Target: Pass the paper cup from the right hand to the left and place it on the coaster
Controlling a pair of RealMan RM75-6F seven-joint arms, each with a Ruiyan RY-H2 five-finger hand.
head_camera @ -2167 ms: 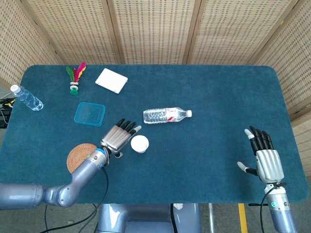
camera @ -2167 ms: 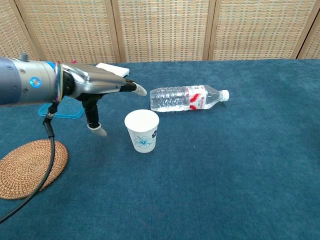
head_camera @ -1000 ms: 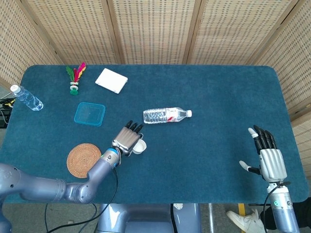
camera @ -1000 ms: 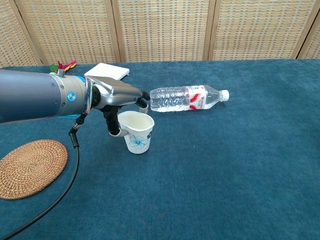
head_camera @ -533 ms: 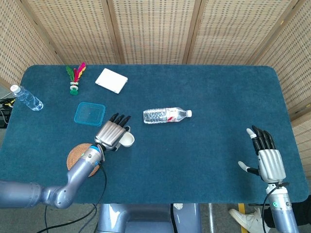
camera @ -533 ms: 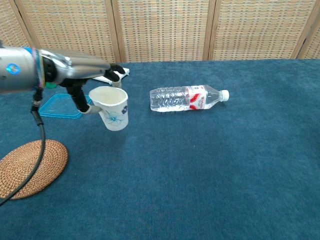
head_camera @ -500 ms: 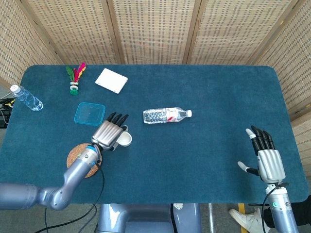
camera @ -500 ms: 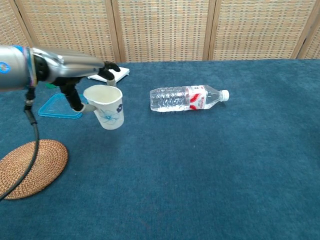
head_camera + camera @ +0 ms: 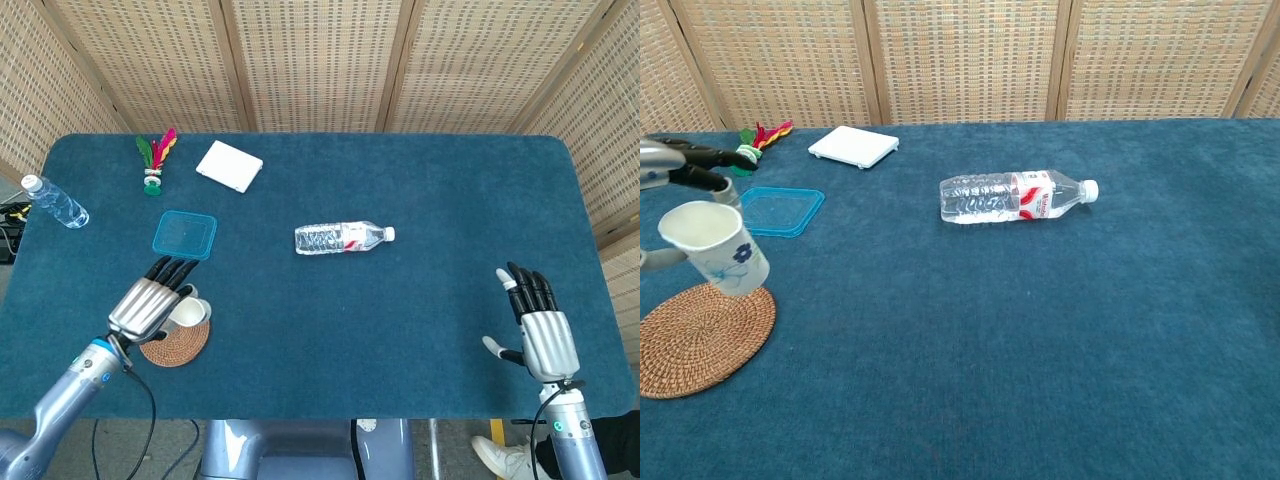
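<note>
In the chest view the left hand (image 9: pixel 680 165) is cut off at the frame's left edge, so only dark fingertips and a pale thumb tip beside the paper cup (image 9: pixel 718 250) show. From the head view that hand (image 9: pixel 150 300) covers part of the cup (image 9: pixel 190 313), leaving most of its open mouth visible. Whether the cup's base touches the woven coaster (image 9: pixel 702 338) cannot be told; it sits tilted over the coaster's far edge, pinched between thumb and fingers.

Half a second ago the cup was held above bare cloth near the blue lid (image 9: pixel 185 234); it has since travelled left and down to the coaster (image 9: pixel 178 346). The right hand (image 9: pixel 538 330) has stayed at the near right edge, fingers spread and holding nothing.

The worktop (image 9: pixel 450 190) is covered in dark teal cloth, backed by woven cane panels. On it lie a water bottle (image 9: pixel 343 237) on its side, a white box (image 9: pixel 229 165), a feather shuttlecock (image 9: pixel 155 160) and a second bottle (image 9: pixel 56 201) at the far left.
</note>
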